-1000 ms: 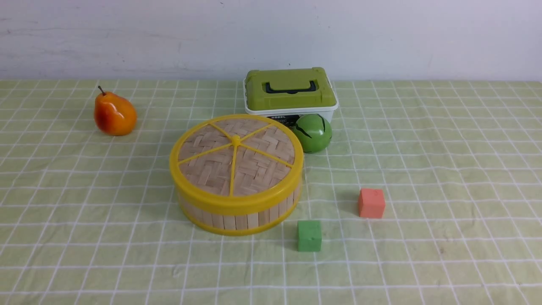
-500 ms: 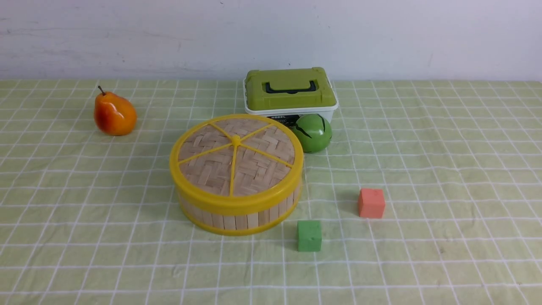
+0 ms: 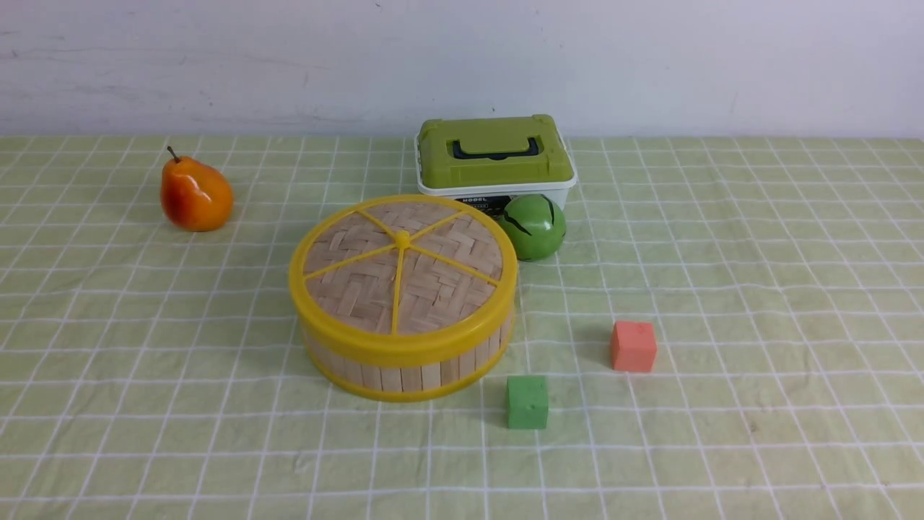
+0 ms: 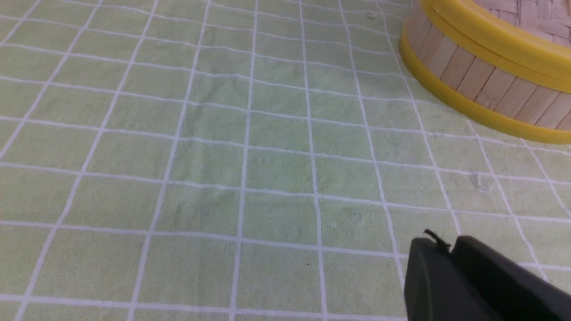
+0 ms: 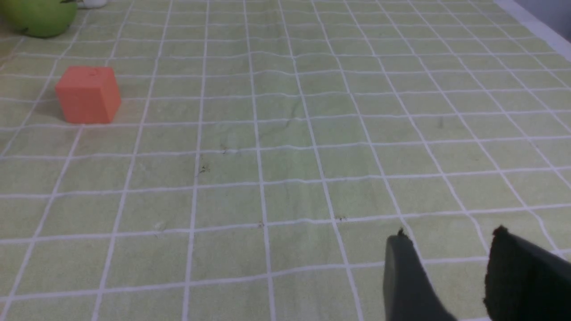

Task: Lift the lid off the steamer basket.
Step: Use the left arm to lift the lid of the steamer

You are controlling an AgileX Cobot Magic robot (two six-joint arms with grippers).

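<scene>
The steamer basket (image 3: 404, 372) stands at the table's middle, with pale slat walls and yellow rims. The woven lid (image 3: 402, 271) with yellow rim, spokes and centre knob sits closed on it. Neither gripper shows in the front view. In the left wrist view the basket wall (image 4: 482, 84) and the lid's rim (image 4: 499, 40) show at one corner; my left gripper (image 4: 448, 245) is shut and empty, low over the cloth, well apart from the basket. In the right wrist view my right gripper (image 5: 450, 236) is open and empty over bare cloth; the basket is out of that view.
A white box with olive-green lid (image 3: 494, 155) stands behind the basket, a green ball (image 3: 534, 226) beside it. An orange pear (image 3: 195, 195) lies far left. A green cube (image 3: 527, 402) and an orange cube (image 3: 633, 346) sit right of the basket; the orange cube also shows in the right wrist view (image 5: 88, 94).
</scene>
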